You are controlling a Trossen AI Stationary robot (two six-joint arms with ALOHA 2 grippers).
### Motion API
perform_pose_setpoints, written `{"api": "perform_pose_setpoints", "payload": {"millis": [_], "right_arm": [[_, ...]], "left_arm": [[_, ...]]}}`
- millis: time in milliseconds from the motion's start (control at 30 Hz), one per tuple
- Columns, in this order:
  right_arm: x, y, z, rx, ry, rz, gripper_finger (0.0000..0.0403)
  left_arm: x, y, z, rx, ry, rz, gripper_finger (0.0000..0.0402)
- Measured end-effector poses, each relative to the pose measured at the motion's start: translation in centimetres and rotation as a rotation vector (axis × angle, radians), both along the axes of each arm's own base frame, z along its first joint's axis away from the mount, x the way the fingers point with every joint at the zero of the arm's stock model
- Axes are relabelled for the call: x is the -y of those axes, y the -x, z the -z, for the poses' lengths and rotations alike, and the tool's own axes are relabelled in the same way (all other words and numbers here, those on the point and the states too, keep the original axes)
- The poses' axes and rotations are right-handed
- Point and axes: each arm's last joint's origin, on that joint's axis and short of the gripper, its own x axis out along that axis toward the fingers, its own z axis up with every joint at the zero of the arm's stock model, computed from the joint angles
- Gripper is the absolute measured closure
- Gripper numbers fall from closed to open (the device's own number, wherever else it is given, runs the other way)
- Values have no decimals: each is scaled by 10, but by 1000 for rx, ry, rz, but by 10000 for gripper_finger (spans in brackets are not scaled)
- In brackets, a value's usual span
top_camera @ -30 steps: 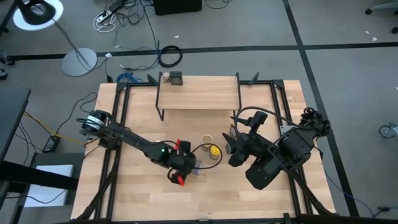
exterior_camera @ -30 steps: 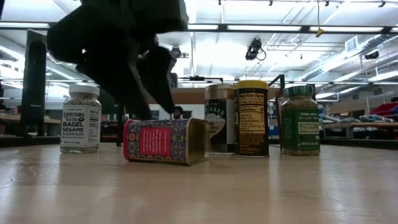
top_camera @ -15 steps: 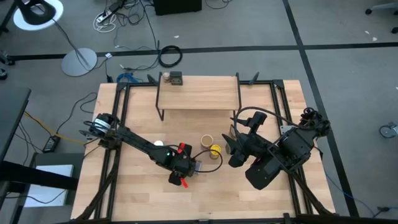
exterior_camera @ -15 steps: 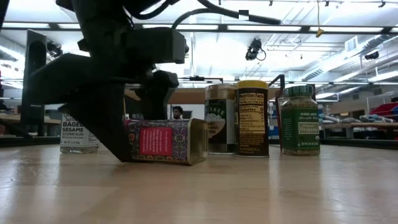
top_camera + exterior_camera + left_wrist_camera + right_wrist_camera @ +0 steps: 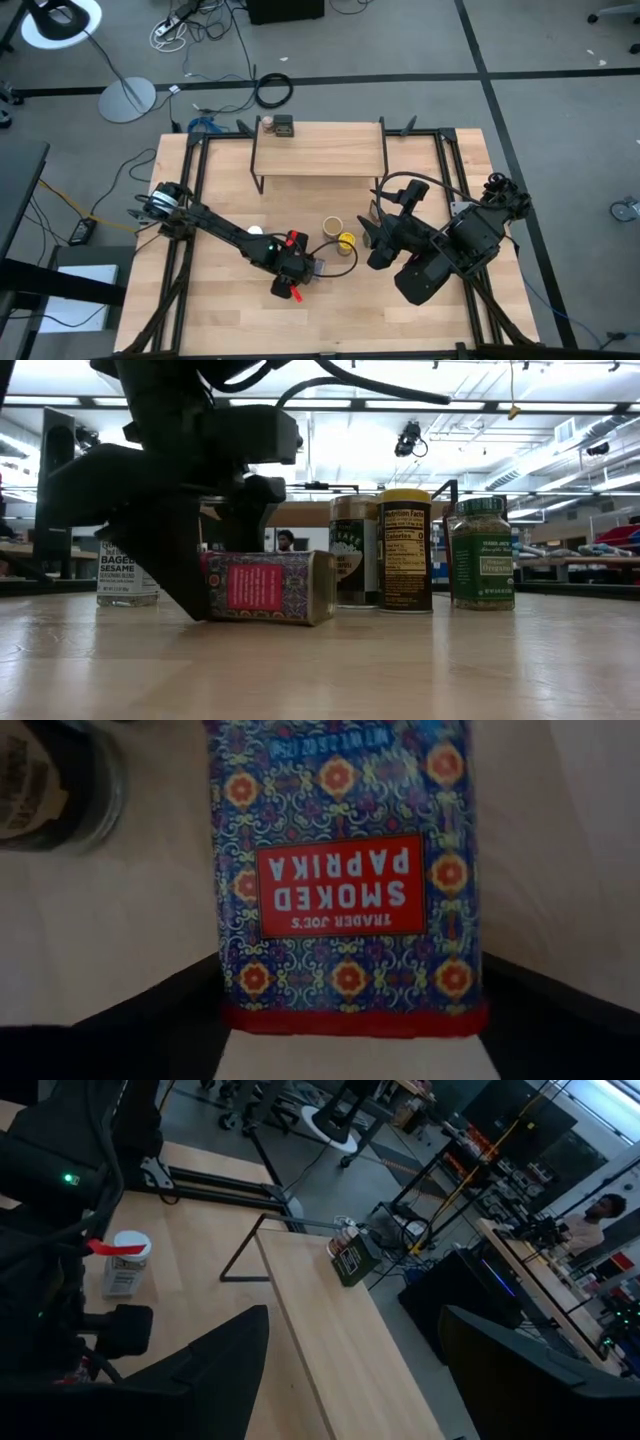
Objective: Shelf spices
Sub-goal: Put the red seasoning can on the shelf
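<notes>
Two spread fingers of the left gripper straddle the lying paprika tin; right gripper, at three o'clock, hangs open.

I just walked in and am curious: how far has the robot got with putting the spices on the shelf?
Early. Done: two small spices sit on the shelf. In hand: the open left hand straddles the paprika tin lying flat, not gripped. Left: bagel seasoning jar, tan-lidded dark jar, yellow-lidded jar, green jar. The right hand waits open.
</notes>
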Motion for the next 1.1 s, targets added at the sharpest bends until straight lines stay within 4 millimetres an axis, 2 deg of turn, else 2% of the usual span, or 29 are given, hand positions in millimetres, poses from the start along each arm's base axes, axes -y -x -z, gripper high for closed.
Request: {"api": "perform_pose_setpoints", "payload": {"millis": [100,367,533,667,867,1100], "right_arm": [[0,0,0,0,0,0,112],[0,0,0,0,0,0,112],[0,0,0,0,0,0,112],[0,0,0,0,0,0,112],[0,0,0,-3,-3,-1,112],[-3,-5,15,-65,33,-7,112]], "left_arm": [[0,0,0,-1,4,17,93],[0,0,-2,-4,-9,54,95],[-2,5,-9,-78,-49,79,95],[-2,3,-30,-135,-130,99,95],[-3,-3,-73,-178,-245,135,95],[-14,-1,-120,-235,-405,143,95]]}}
